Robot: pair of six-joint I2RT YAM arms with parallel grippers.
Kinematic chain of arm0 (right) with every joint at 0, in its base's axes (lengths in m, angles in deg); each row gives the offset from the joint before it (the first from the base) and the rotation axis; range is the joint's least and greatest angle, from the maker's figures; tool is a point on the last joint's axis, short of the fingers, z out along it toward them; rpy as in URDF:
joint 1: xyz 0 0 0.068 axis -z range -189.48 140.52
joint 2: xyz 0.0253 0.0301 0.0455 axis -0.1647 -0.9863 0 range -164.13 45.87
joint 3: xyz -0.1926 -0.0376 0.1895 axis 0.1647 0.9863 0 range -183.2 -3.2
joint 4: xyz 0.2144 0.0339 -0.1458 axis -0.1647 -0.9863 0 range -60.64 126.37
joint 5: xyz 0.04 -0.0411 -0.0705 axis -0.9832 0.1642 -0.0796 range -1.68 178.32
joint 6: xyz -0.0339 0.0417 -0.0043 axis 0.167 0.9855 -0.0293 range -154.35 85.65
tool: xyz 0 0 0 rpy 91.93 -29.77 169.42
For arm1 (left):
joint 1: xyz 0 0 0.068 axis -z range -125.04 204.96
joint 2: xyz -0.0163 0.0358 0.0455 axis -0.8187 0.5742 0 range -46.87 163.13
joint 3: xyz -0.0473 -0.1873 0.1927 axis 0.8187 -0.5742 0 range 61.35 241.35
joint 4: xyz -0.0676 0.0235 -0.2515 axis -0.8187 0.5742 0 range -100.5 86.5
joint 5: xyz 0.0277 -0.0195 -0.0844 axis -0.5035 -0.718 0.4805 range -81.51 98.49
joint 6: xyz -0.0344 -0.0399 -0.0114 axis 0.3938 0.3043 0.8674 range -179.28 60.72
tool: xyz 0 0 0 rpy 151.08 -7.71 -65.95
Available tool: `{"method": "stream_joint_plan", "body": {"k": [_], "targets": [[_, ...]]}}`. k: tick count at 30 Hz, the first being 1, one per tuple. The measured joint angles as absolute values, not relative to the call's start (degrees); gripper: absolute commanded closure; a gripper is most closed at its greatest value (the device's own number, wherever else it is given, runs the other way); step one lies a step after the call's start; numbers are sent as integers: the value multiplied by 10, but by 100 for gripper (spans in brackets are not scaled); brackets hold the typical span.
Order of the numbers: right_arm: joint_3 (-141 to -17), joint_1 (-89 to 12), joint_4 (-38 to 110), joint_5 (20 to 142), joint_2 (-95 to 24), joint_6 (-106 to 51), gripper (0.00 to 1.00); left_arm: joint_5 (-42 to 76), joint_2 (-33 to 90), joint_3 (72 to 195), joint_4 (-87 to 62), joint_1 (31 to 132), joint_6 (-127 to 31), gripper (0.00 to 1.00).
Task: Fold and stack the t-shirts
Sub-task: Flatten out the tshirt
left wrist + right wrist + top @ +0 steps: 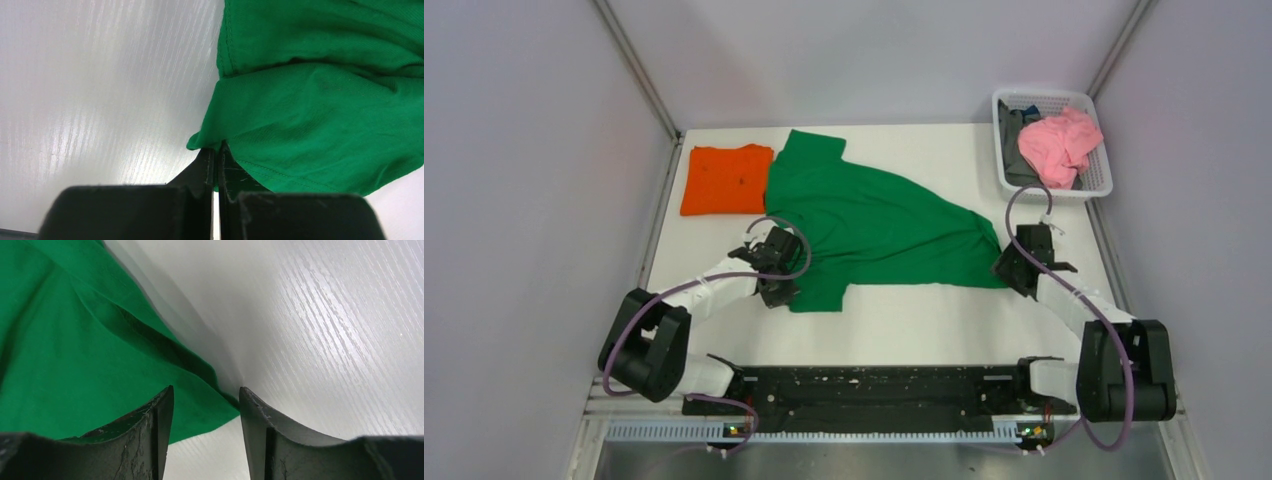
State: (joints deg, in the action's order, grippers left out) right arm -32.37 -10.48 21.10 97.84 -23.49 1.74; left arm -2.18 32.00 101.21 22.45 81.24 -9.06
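A large green t-shirt [874,220] lies spread and partly bunched across the middle of the white table [924,320]. An orange t-shirt [724,180] lies folded into a square at the back left, touching the green one's edge. My left gripper [784,290] is shut on the green shirt's near left edge; in the left wrist view the cloth [325,115] rises from between the closed fingers of this gripper [217,147]. My right gripper [1009,265] is at the shirt's right tip. Its jaws [206,390] stand apart, with the green corner [75,365] lying between them on the table.
A white basket [1104,185] at the back right corner holds a pink cloth [1059,145] and something dark grey. Grey walls enclose the table on the left, back and right. Both arm bases sit on a black rail [874,385] at the near edge.
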Motion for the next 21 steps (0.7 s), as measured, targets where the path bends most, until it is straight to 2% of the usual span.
{"method": "stream_joint_plan", "body": {"k": [10,12,14,21], "targets": [[-330,-114,243,986,-262,19,78,-23,319,1012,225,812,-87,100],[-330,-120,240,986,-261,19,86,-24,317,1011,225,812,-84,100],[-330,-124,237,985,-261,19,99,-25,315,1010,225,813,-83,100],[-330,-129,204,971,-241,14,100,-33,284,1006,252,812,-81,100]]}}
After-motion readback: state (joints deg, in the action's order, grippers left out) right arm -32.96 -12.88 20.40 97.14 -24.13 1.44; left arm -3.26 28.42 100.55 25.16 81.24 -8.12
